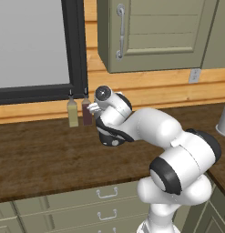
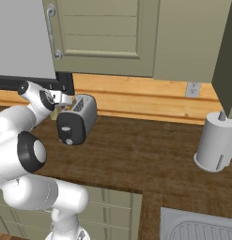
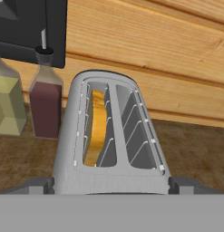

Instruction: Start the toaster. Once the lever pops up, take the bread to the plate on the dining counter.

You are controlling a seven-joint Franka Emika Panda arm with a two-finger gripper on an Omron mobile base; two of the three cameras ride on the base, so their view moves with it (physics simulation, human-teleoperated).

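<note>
On the worktop (image 2: 150,154), the toaster (image 2: 78,119) lies lengthwise toward the wall

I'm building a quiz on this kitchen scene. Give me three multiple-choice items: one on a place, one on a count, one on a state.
1. Which toaster slot holds the bread in the hand view?
A. left
B. right
C. neither

2. How many bottles stand beside the toaster?
A. one
B. two
C. four

3. The gripper is:
A. shut on the bread
B. shut on the dial
C. open

Answers: 1 A, the slice sits in the left slot. 2 B, a pale bottle and a dark red bottle. 3 C, the fingertips stand wide apart, either side of the toaster.
</note>
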